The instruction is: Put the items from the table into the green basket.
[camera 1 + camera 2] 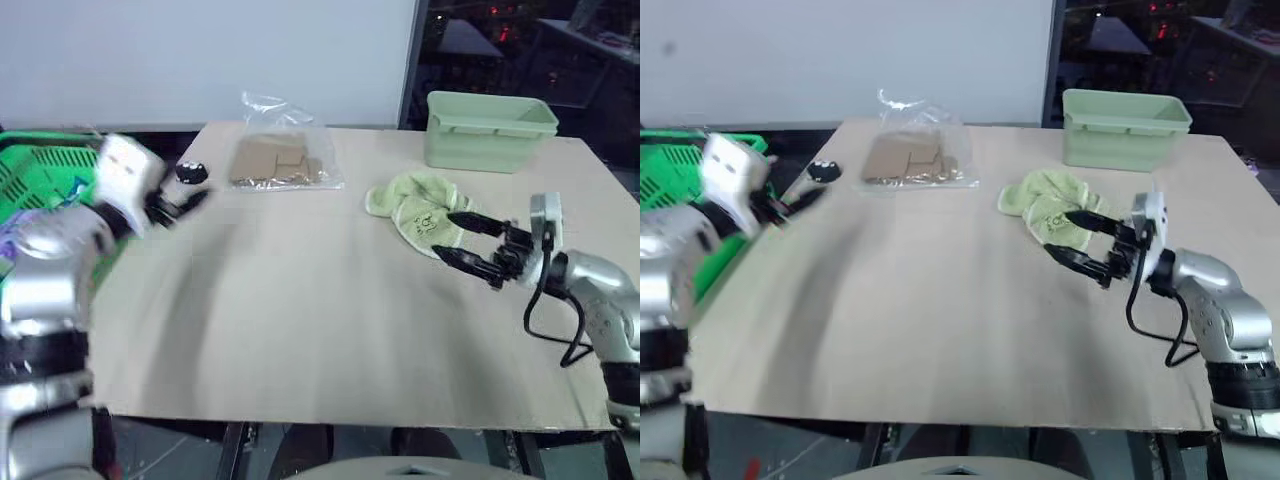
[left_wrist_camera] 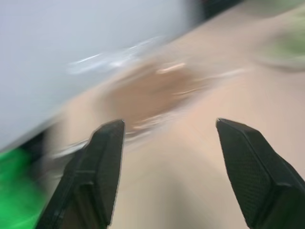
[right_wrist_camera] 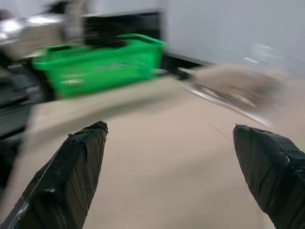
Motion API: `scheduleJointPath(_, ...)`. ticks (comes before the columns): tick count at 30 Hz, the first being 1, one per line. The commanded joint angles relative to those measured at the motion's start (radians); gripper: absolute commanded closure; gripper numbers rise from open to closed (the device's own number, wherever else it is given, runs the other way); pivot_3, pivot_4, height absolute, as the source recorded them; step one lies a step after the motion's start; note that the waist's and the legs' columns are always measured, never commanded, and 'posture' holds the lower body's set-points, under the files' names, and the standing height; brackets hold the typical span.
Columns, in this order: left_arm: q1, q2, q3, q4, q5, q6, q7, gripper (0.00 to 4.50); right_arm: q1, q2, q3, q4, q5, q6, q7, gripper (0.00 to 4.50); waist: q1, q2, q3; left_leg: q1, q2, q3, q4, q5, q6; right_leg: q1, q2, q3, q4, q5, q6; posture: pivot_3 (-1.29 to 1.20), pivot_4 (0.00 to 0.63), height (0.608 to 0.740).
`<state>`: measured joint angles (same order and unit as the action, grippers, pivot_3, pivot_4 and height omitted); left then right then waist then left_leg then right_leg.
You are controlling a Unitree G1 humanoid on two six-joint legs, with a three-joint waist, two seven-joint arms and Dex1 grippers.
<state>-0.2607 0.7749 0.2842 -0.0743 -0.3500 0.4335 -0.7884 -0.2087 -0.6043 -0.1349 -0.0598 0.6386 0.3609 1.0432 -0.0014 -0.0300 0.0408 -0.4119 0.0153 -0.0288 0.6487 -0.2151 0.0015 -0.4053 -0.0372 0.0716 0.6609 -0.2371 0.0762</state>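
while the towel (image 1: 420, 208) and the clear bag of card pieces (image 1: 280, 160) lie on the table (image 1: 300, 330), the step in hand looks to me like the right arm's pick of the towel. the right gripper (image 1: 472, 242) hangs at the towel's near edge, fingers spread wide with nothing between them, pointing level across the table toward the green basket (image 1: 40, 175), which sits off the table's left edge. the left gripper (image 1: 178, 208) sits by that left edge, near the basket and a small dark round thing (image 1: 191, 172), its fingers wide and empty too. to do it well, i'd say the right gripper should tip down and bite into a raised fold of the cloth, not skim the flat part, as soft cloth slips and trails. the pale green tub (image 1: 488, 128) at the far right stands just behind the towel and isn't the target. no bottle or pink box shows on the table.
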Motion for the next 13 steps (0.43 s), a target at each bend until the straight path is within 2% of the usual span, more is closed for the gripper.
scheduleJointPath(1,0.114,-0.072,0.007,-0.16,-0.079,0.071,0.039,1.37,0.037,-0.005,-0.017,0.059,-0.124,-0.179,-0.005,0.0,-0.01,0.001,0.0,0.0,0.001,0.0,0.0,0.0,0.0,0.0,0.001,0.0,0.001,0.0,0.0,0.04,0.0,0.74)
scheduleJointPath(4,0.269,-0.18,-0.093,-0.236,0.002,0.002,0.111,1.37,0.104,-0.002,-0.028,0.174,-0.227,-0.361,-0.013,0.0,-0.015,0.006,-0.001,0.004,0.002,0.0,0.0,0.0,0.0,0.002,0.003,0.0,0.001,0.0,0.0,0.02,0.0,0.74)
scheduleJointPath(6,0.333,-0.231,-0.129,-0.242,0.016,-0.009,0.134,1.37,0.15,-0.006,-0.037,0.212,-0.24,-0.407,0.001,0.0,-0.014,0.006,-0.001,0.016,0.002,0.002,-0.002,0.0,0.0,0.014,0.003,0.001,-0.003,-0.003,-0.004,0.02,0.0,0.74)
scheduleJointPath(10,0.394,-0.268,-0.175,-0.236,0.043,-0.056,0.138,1.37,0.21,-0.006,-0.041,0.244,-0.248,-0.46,0.011,0.0,-0.014,0.007,-0.001,0.021,0.002,0.002,-0.003,0.0,0.0,0.019,0.003,0.001,-0.004,-0.007,-0.003,0.01,0.0,0.74)
scheduleJointPath(13,0.406,-0.261,-0.191,-0.22,0.052,-0.093,0.113,1.37,0.241,-0.01,-0.036,0.264,-0.26,-0.489,0.016,0.0,-0.015,0.008,-0.002,0.022,0.002,0.003,-0.003,0.0,0.0,0.019,0.003,0.002,-0.005,-0.007,-0.003,0.0,0.0,0.74)
